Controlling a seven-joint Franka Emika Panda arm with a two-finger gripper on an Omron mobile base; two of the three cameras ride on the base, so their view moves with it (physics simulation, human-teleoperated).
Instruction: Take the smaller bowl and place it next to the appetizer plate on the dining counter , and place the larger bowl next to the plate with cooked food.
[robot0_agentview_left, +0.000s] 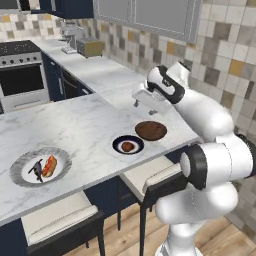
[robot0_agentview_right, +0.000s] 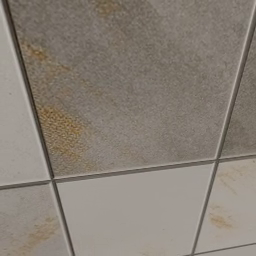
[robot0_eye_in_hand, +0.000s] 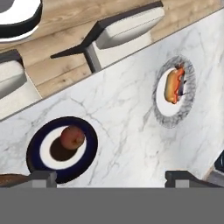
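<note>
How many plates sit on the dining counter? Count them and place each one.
2. The appetizer plate sits near the dining counter front edge, beside the smaller bowl. The plate with cooked food lies further left. Others may be out of view.

In the hand view we see the smaller bowl (robot0_eye_in_hand: 13, 179) cut off at the lower left edge; the tool (robot0_eye_in_hand: 111, 179) shows fingertips (robot0_eye_in_hand: 43, 178) alone.

— What do you get from the right base view?
— You face wall tiles (robot0_agentview_right: 130, 85); grey, mottled with rusty orange stains (robot0_agentview_right: 62, 132); thin dark grout lines (robot0_agentview_right: 132, 171) run between them, tilted across the view.
</note>
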